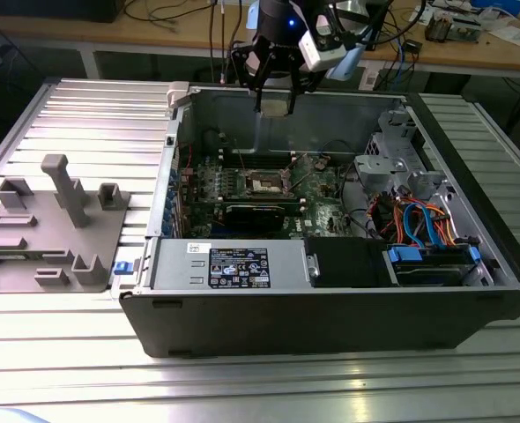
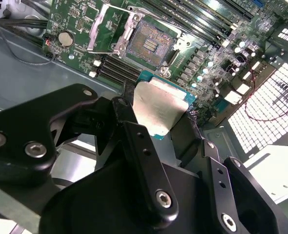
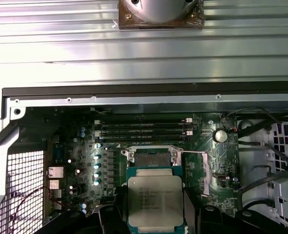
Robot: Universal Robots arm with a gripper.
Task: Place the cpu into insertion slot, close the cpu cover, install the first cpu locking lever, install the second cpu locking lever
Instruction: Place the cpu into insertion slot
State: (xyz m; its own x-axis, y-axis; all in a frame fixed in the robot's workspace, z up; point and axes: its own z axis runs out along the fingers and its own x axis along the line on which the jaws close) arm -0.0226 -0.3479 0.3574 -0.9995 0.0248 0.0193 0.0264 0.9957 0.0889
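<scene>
The gripper (image 1: 276,95) grips one cpu (image 1: 276,104) by two opposite edges, one black finger (image 2: 135,142) on each side, with the chip's silver-grey top showing between them in both wrist views (image 2: 159,108) (image 3: 155,200). There is one insertion slot (image 3: 153,159), uncovered, its dark centre showing inside a pale rim. There is one cpu cover (image 2: 106,28), swung open and lying beside the slot on the side of the single round coin battery (image 2: 66,38). In the second wrist view two banks of long black memory slots (image 2: 118,69) flank the socket. The arm comes down from above at the far side of the one open computer case (image 1: 330,326), with the gripper pointing downward. The cpu hangs in the air near the case's back wall, well apart from the motherboard (image 1: 317,189) and not touching the slot (image 1: 266,182). The case lies on a ribbed metal table (image 1: 242,388), and one grey fixture (image 1: 53,225) stands at the exterior view's left.
</scene>
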